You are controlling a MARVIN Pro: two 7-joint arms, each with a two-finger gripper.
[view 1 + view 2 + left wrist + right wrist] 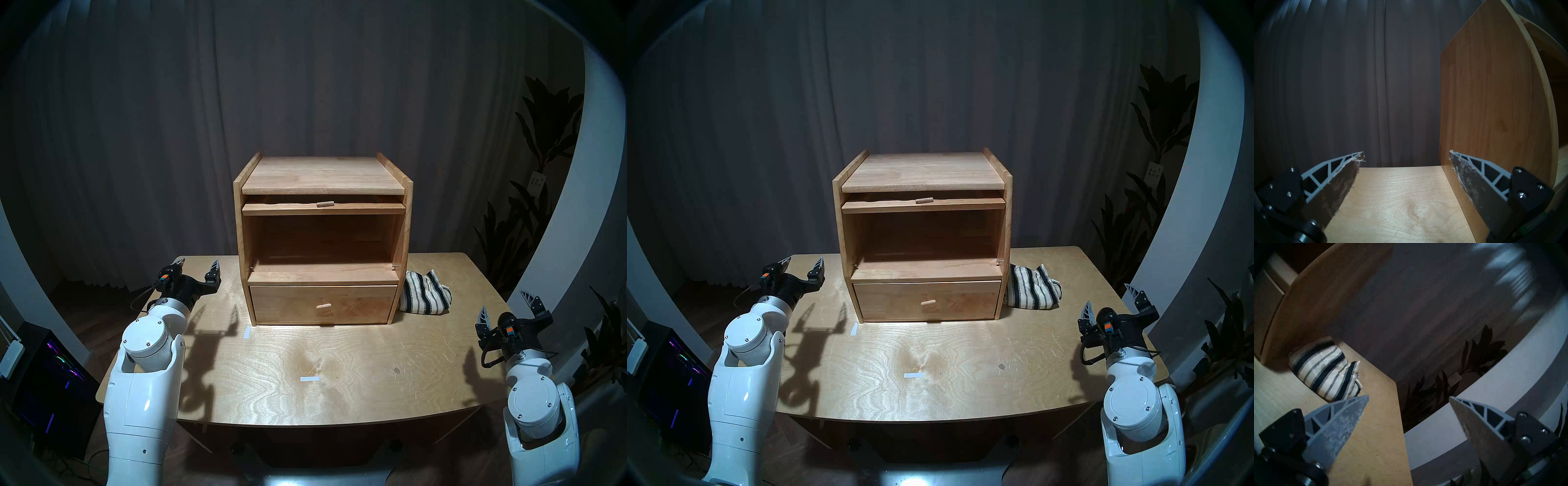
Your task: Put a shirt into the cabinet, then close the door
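Wood is what the left wrist view mostly shows: the plain side wall of the cabinet (1491, 101) on its right, a bare bit of table (1398, 195) below, and a gray curtain (1339, 76) behind. It does not show the shirt at all.

The right wrist view is tilted and a bit blurry. It shows the shirt (1325, 370) up close, cream with dark stripes, bunched up on the table and pressed against the cabinet's side wall. It also shows dark plant leaves (1480, 351) past the table's edge.

Only the head views show the whole scene. The cabinet (322, 237) stands at the back middle of the table (322, 373). Its big space is open and has nothing in it. The door (324, 207) is lifted up flat, tucked just under the top board, with its little peg handle showing. The drawer (322, 304) below is pushed in. The shirt (424, 297) lies on the table, touching the cabinet's right side. Two small white tape marks (309, 378) are stuck on the table.

The left gripper (198, 269) hangs above the table's left back corner, to the left of the cabinet. Its jaws are spread wide and hold nothing. The right gripper (505, 307) hangs over the table's right edge, apart from the shirt. Its jaws are spread wide too, and they touch nothing.
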